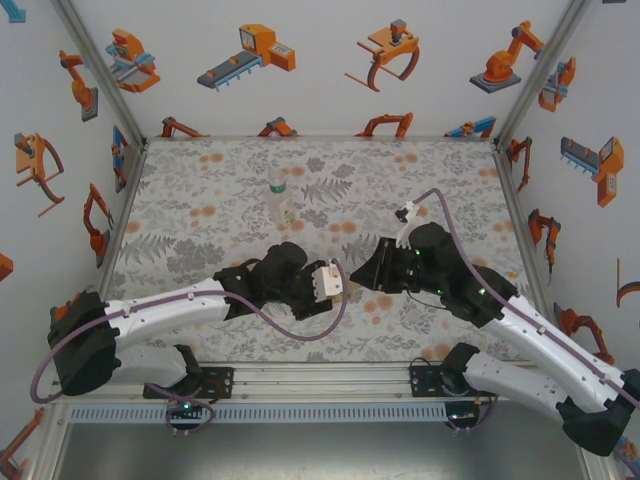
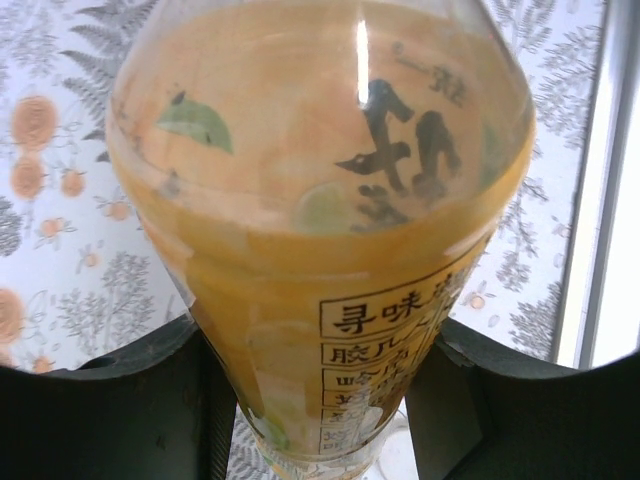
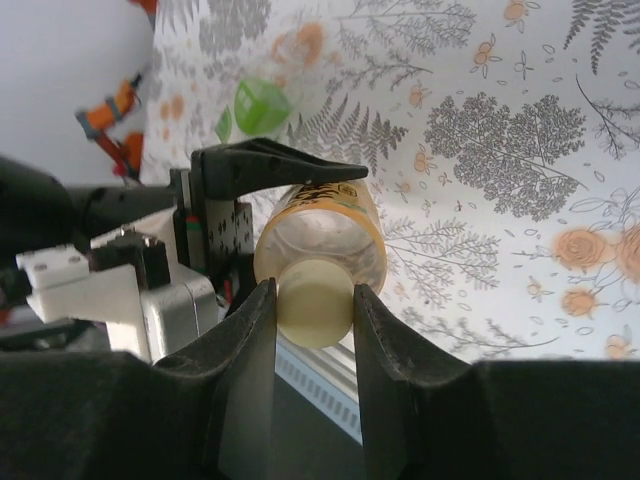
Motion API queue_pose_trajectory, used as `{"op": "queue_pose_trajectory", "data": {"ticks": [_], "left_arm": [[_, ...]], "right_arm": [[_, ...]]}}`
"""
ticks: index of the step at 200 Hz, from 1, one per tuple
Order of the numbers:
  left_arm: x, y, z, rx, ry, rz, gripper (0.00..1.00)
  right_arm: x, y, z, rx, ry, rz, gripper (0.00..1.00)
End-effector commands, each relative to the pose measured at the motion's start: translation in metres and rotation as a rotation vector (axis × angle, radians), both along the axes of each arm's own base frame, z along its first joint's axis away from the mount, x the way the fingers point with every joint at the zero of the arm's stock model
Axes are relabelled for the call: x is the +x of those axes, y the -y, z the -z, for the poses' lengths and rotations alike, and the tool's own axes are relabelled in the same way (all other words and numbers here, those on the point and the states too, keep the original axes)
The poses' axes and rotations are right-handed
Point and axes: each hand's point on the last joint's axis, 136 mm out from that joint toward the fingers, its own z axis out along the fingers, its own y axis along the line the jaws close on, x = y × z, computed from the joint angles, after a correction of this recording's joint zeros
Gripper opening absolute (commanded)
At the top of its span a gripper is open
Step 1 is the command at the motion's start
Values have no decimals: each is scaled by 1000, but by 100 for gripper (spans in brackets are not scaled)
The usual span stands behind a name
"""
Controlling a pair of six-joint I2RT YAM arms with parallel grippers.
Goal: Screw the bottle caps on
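Right wrist: right hand [image 3: 313,292] tight on cap [image 3: 315,308], left hand [image 2: 320,410] tight on amber bottle [image 3: 322,225], open mat [image 3: 500,150] beyond.

The left arm [image 1: 170,305] and right arm [image 1: 545,335] wear white shells between black joints, each trailed by a purple cable [image 1: 300,335]. Green lights [image 1: 415,256] dot the right wrist; a white block [image 1: 330,281] caps the left. The right tool [image 3: 313,300] has thick matte-black fingers [image 3: 245,370].

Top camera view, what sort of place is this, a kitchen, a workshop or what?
Probably a robot test booth, not a home: white walls printed with orange robot pictures, an aluminium frame at the corners, and a left arm and a right arm bolted to a rail beside a flower-patterned mat.
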Motion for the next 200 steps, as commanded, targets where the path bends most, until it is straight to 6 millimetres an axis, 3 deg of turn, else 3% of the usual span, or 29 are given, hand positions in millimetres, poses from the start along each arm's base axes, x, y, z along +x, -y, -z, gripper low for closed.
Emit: {"op": "queue_pose_trajectory", "data": {"ticks": [1, 38, 63, 85, 103, 130, 181, 200], "left_arm": [[27, 14, -32, -107, 83, -103, 0], [15, 18, -39, -141, 69, -36, 0], [-1, 16, -46, -166, 58, 46, 0], [-20, 13, -46, -165, 23, 134, 0], [-36, 10, -44, -157, -18, 208, 0], [-58, 7, -42, -131, -103, 305, 0], [-88, 5, -37, -92, -221, 438, 0], [-92, 6, -35, -70, -258, 454, 0]], "right_arm": [[0, 8, 6, 77, -114, 126, 0], [2, 10, -10, 42, -21, 87, 0], [-1, 9, -31, 3, 123, -8, 29], [-11, 4, -56, 5, 305, -136, 42], [-24, -1, -73, -2, 458, -262, 51], [-56, -9, -86, -49, 695, -518, 54], [-133, -13, -75, -78, 1041, -1092, 56], [-140, -12, -68, -89, 1073, -1171, 56]]}}
